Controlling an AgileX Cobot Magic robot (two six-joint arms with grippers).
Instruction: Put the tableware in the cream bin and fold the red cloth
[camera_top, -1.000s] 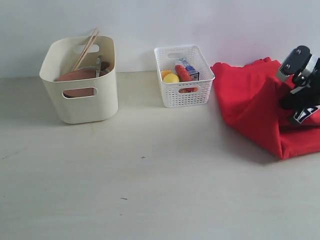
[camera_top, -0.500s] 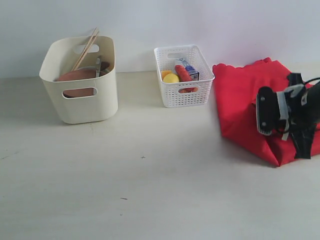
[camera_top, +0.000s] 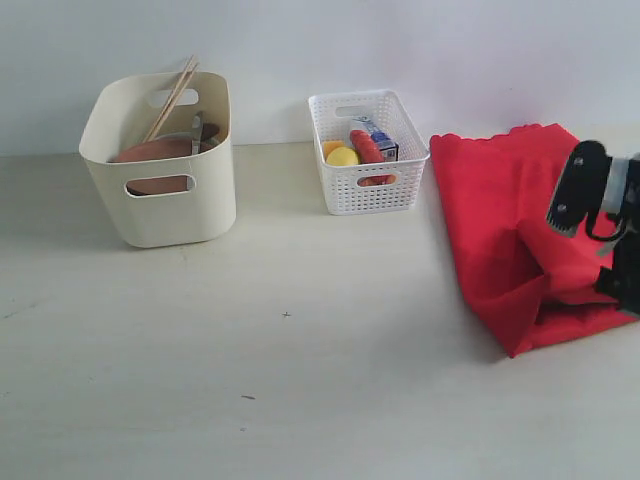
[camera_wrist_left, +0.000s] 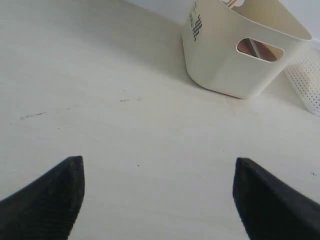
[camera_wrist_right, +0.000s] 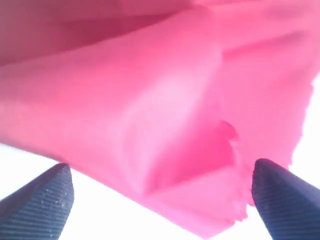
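The cream bin (camera_top: 160, 215) stands at the back left and holds tableware: two chopsticks (camera_top: 172, 98) lean out of it, and a brown plate (camera_top: 150, 152) shows inside. From the left wrist view the bin (camera_wrist_left: 220, 70) is ahead of my left gripper (camera_wrist_left: 157, 161), which is open over bare table. The red cloth (camera_top: 500, 220) lies on the right with a corner flap folded over. My right gripper (camera_top: 600, 240) hovers at its right side. In the right wrist view it (camera_wrist_right: 161, 167) is open, with the cloth (camera_wrist_right: 150, 100) lying loose under it.
A white lattice basket (camera_top: 368, 160) with yellow, red and blue food items stands between the bin and the cloth; its corner (camera_wrist_left: 307, 85) also shows in the left wrist view. The pale table (camera_top: 300, 360) stretches to the front, and a white wall closes the back.
My right gripper carried the cloth's edge leftward, then opened and let it go, pulling back to the right. The cloth now lies flatter with a folded flap. The left gripper has not moved.
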